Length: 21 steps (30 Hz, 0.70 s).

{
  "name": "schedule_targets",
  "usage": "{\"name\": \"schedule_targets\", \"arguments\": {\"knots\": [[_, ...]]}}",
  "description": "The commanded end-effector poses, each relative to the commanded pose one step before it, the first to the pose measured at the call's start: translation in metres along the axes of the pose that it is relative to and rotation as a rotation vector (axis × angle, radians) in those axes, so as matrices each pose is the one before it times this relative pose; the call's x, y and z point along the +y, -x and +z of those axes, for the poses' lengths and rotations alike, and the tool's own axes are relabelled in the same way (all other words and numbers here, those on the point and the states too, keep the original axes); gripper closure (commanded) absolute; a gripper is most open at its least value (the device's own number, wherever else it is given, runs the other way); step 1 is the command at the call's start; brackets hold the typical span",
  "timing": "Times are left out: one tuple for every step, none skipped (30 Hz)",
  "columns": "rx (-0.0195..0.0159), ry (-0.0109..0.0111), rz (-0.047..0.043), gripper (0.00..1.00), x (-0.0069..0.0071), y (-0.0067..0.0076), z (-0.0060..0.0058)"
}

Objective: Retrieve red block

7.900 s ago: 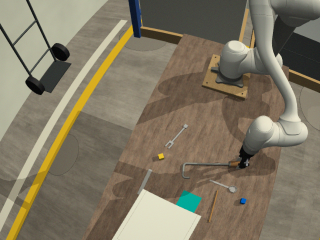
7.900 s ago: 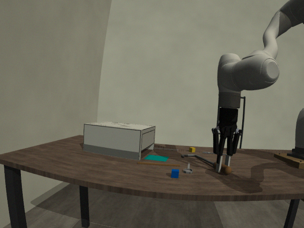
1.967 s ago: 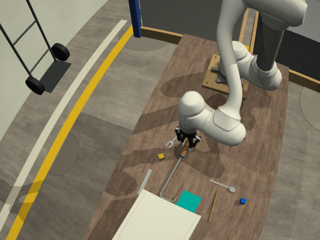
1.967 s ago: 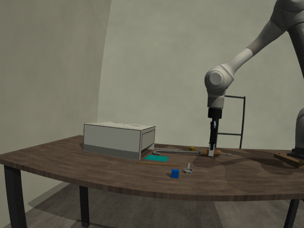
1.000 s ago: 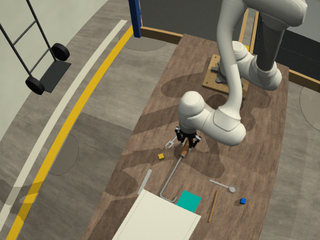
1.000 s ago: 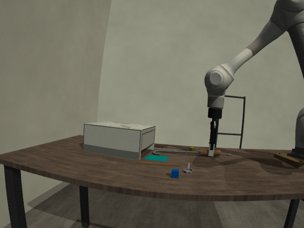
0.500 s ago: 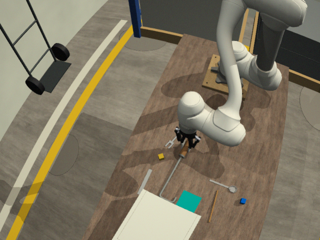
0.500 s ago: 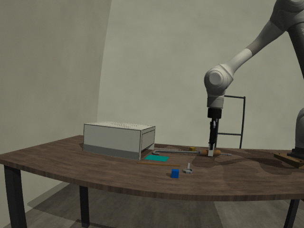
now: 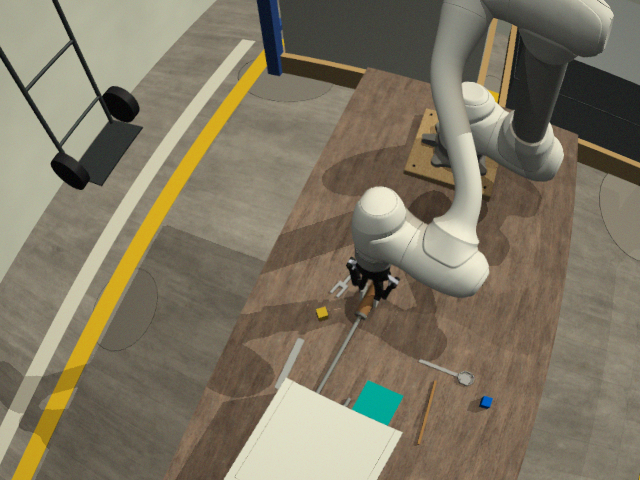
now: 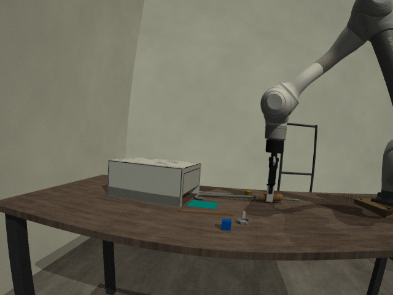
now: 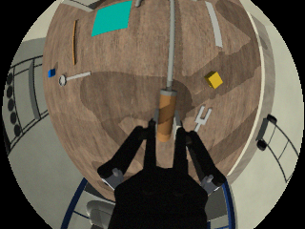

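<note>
My gripper (image 9: pixel 370 298) (image 10: pixel 269 196) (image 11: pixel 166 114) points straight down at the table and is shut on the wooden handle (image 9: pixel 364 307) (image 10: pixel 277 196) (image 11: pixel 167 106) of a long hook tool. Its grey rod (image 9: pixel 338 356) (image 11: pixel 171 38) runs along the table to the white cabinet (image 9: pixel 310 439) (image 10: pixel 145 182). The hooked end (image 10: pixel 198 197) (image 11: pixel 143 2) lies at the cabinet's open front. The teal square (image 9: pixel 377 401) (image 10: pixel 202 204) (image 11: pixel 112 18) lies flat on the table right beside that end. The red block is hidden in every view.
A yellow cube (image 9: pixel 322 312) (image 11: pixel 213 79) and a small fork tool (image 9: pixel 340 285) lie left of the handle. A flat grey bar (image 9: pixel 290 361), a thin wooden stick (image 9: pixel 427 411) (image 10: pixel 204 212), a ring-ended tool (image 9: pixel 466 377) (image 10: pixel 242 220) and a blue cube (image 9: pixel 485 401) (image 10: pixel 226 224) lie nearby.
</note>
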<state>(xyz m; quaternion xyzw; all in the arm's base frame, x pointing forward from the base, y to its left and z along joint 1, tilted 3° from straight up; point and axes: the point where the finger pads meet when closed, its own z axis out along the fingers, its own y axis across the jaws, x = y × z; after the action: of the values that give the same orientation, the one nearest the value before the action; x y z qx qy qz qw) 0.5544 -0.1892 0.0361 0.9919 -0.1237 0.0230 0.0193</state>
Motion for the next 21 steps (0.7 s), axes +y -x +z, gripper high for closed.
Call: {"name": "schedule_targets", "arguments": {"knots": [[-0.00578, -0.00270, 0.00183, 1.00, -0.00043, -0.00458, 0.00191], [0.00000, 0.00000, -0.00001, 1.00, -0.00001, -0.00163, 0.00000], [0.00000, 0.00000, -0.00001, 1.00, -0.00001, -0.00171, 0.00000], [0.00000, 0.00000, 0.00000, 1.00, 0.00000, 0.00000, 0.00000], [0.00000, 0.00000, 0.00000, 1.00, 0.00000, 0.00000, 0.00000], [0.00000, 0.00000, -0.00001, 1.00, -0.00001, -0.00178, 0.00000], [0.00000, 0.00000, -0.00001, 1.00, -0.00001, -0.00185, 0.00000], [0.00000, 0.00000, -0.00001, 1.00, -0.00001, -0.00192, 0.00000], [0.00000, 0.00000, -0.00001, 1.00, -0.00002, -0.00199, 0.00000], [0.00000, 0.00000, -0.00001, 1.00, -0.00002, -0.00206, 0.00000], [0.00000, 0.00000, -0.00001, 1.00, -0.00002, -0.00213, 0.00000], [0.00000, 0.00000, -0.00002, 1.00, -0.00002, -0.00220, 0.00000], [0.00000, 0.00000, -0.00002, 1.00, -0.00002, -0.00226, 0.00000], [0.00000, 0.00000, -0.00002, 1.00, -0.00002, -0.00232, 0.00000], [0.00000, 0.00000, -0.00002, 1.00, -0.00002, -0.00238, 0.00000], [0.00000, 0.00000, -0.00002, 1.00, -0.00002, -0.00244, 0.00000], [0.00000, 0.00000, -0.00002, 1.00, -0.00002, -0.00250, 0.00000], [0.00000, 0.00000, -0.00002, 1.00, -0.00002, -0.00256, 0.00000], [0.00000, 0.00000, -0.00002, 1.00, -0.00002, -0.00261, 0.00000], [0.00000, 0.00000, -0.00002, 1.00, -0.00002, -0.00266, 0.00000], [0.00000, 0.00000, 0.00000, 1.00, 0.00000, 0.00000, 0.00000]]}}
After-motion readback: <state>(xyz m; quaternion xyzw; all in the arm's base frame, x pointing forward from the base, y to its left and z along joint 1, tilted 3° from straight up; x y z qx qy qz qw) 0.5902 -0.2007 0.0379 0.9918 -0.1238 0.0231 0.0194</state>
